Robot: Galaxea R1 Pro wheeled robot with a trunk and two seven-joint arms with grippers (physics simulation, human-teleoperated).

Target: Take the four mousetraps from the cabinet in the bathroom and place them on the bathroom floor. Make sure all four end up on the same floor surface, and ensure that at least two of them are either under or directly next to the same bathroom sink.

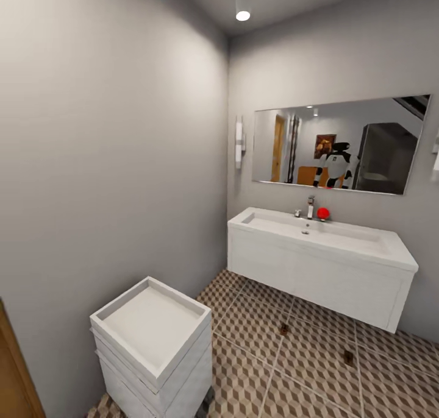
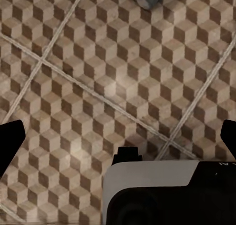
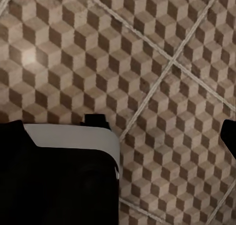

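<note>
While both arms hang over the bathroom floor (image 2: pixel 98 72) of large square tiles printed with brown, beige and white cubes, neither end effector holds anything. The left end effector (image 2: pixel 118 136) stands spread wide, its 2 black fingertips (image 2: pixel 11 141) at opposite edges of the left wrist view with bare tile between them. The right end effector (image 3: pixel 123 136) is likewise spread, 1 dark fingertip (image 3: pixel 229 134) at the edge of the right wrist view and patterned floor between the 2.

From the head view, 2 small flat tan mousetraps lie on the tiles ahead: 1 mousetrap (image 1: pixel 283 329) under the front edge of the long shallow white rectangular sink (image 1: pixel 317 232), the other mousetrap (image 1: pixel 348 357) farther out, near the white wall-hung vanity (image 1: pixel 305 272). Both are well apart from either end effector. A small chrome faucet (image 1: pixel 310 207) stands at the back of the basin with a small red round object (image 1: pixel 323 213) just beside it. A wide rectangular wall mirror (image 1: pixel 339 144) hangs above. Nearer the robot, to the left, stands a white cabinet with drawers and a tray-like top. An orange-brown wooden edge (image 1: pixel 15 375) shows at the lower left corner; I cannot tell what it belongs to.
</note>
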